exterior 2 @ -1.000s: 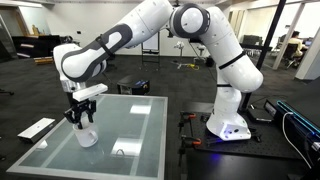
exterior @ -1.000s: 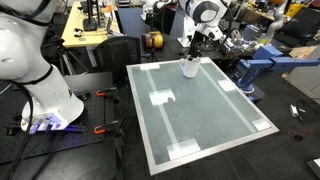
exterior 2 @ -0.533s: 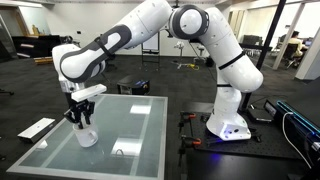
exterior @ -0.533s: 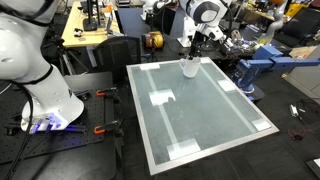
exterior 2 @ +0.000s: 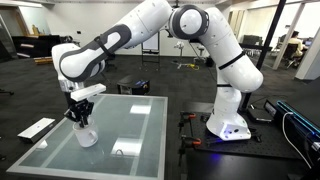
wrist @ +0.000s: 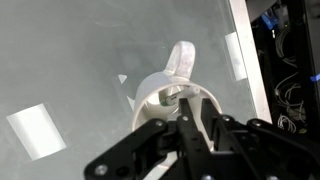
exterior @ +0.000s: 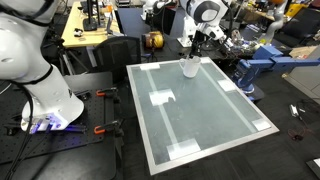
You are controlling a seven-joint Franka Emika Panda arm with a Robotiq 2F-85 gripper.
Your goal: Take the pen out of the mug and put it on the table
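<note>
The white mug (exterior: 190, 69) stands on the pale frosted table (exterior: 200, 110) near its far edge; it also shows in the other exterior view (exterior 2: 87, 136) and fills the wrist view (wrist: 165, 100). My gripper (exterior 2: 78, 119) hangs straight above the mug, also seen in an exterior view (exterior: 192, 55). In the wrist view its fingertips (wrist: 196, 112) reach into the mug's mouth, drawn close together. A bit of the teal-green pen (wrist: 168, 97) shows inside the mug beside the fingers; the rest is hidden by them.
White tape patches (exterior: 162, 98) lie on the table top. A yellowish workbench (exterior: 85, 30) and a blue machine (exterior: 262, 68) stand beyond the table. The robot's base (exterior 2: 228, 125) stands beside it. A white keyboard-like object (exterior 2: 37, 128) lies near the table's edge.
</note>
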